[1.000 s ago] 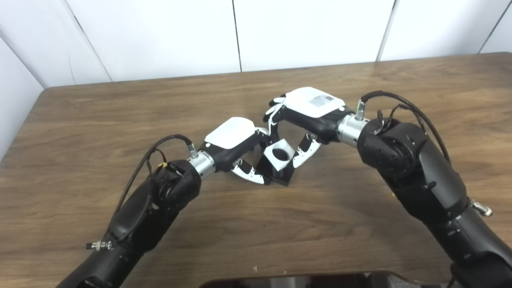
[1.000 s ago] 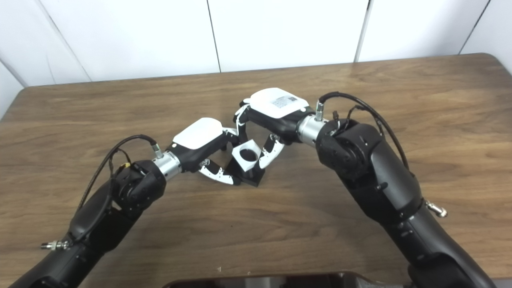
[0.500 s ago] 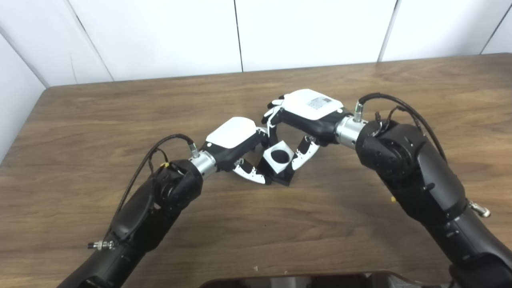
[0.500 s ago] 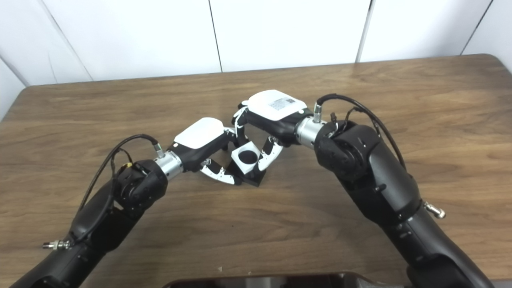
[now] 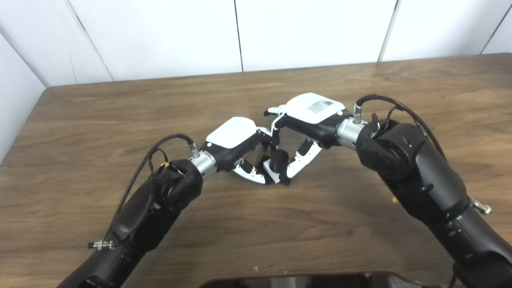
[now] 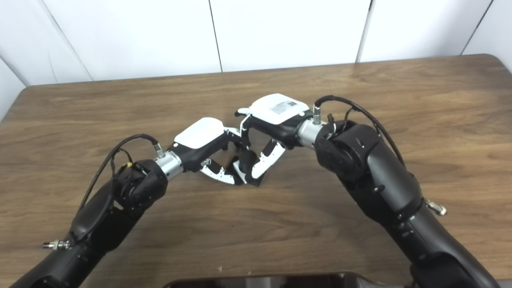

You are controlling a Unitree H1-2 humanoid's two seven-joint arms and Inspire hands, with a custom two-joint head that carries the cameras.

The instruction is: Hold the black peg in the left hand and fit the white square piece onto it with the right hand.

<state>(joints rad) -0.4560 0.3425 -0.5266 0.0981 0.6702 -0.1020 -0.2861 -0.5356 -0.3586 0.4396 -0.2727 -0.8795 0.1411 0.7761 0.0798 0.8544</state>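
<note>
my left hand (image 5: 234,138) gripped the black peg (image 5: 278,159) at its base, bracing it upright on the table (image 5: 120,104) so the bore could slide down. my right hand (image 5: 310,116) clasped the white square piece (image 5: 267,170), now seated low around the peg. a second before, the piece rode higher and tilted, its hole facing the cameras; the peg top now stood clear.

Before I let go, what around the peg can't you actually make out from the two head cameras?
- Black peg: its base is hidden in both eye views by the left hand and right hand.
- White square piece: only slivers show between the fingers; whether it is fully seated is unclear.
- Contact between fingertips and piece: too small.
</note>
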